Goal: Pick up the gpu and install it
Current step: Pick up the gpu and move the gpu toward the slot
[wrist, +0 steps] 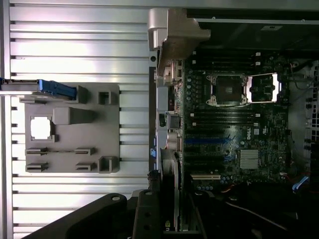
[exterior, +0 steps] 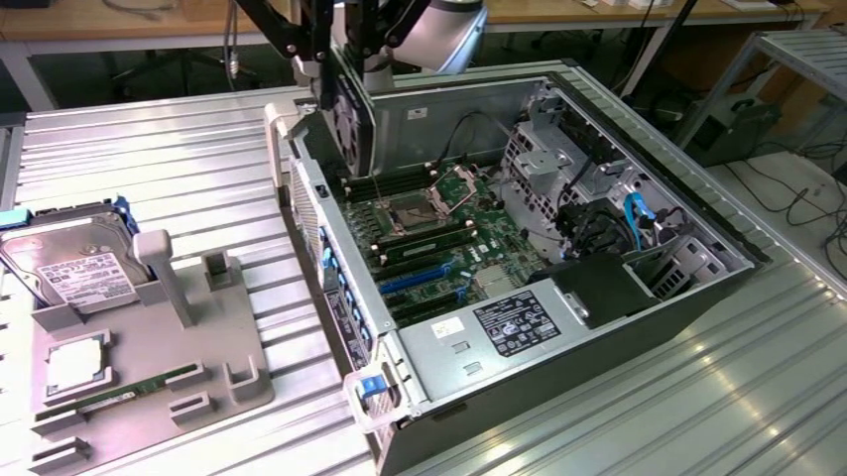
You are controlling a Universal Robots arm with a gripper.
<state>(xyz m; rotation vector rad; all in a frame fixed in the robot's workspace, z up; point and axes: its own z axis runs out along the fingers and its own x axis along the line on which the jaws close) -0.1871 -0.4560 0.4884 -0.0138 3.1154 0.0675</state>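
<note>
Here's the gpu [exterior: 349, 114], hanging on edge from the end effector [exterior: 341, 50], its dark fan face showing. The end effector is drawn in narrow and clamped on the card's upper edge. From the wrist you look straight down past the end effector [wrist: 159, 214] along the card's thin silver edge [wrist: 172, 184].

It sits above the computer case [exterior: 688, 288], over the corner by the rear wall, not yet down among the slots.

I'd judge the card to be stiff and fairly light but delicate: bare board on one side, a fan on the other. The top edge is the sensible place to grip, because it leaves the connector edge and the metal bracket free.

Inside the case, the motherboard [exterior: 437, 238] is busy. The CPU socket [exterior: 404, 213] lies well off to one side of the card, and its open silver frame stands up beside it. The blue slots [exterior: 417, 278] lie further along. At the far side of the case are loose blue cables [exterior: 636, 223] and a black box [exterior: 596, 288]. The case's rear wall is the close call, I'd say, as the bracket has to pass just inside it.

Outside the case, on the ribbed table [exterior: 173, 149], a grey fixture [exterior: 232, 397] holds a hard drive [exterior: 79, 263] and a RAM stick [exterior: 133, 389], well apart from the card.
</note>
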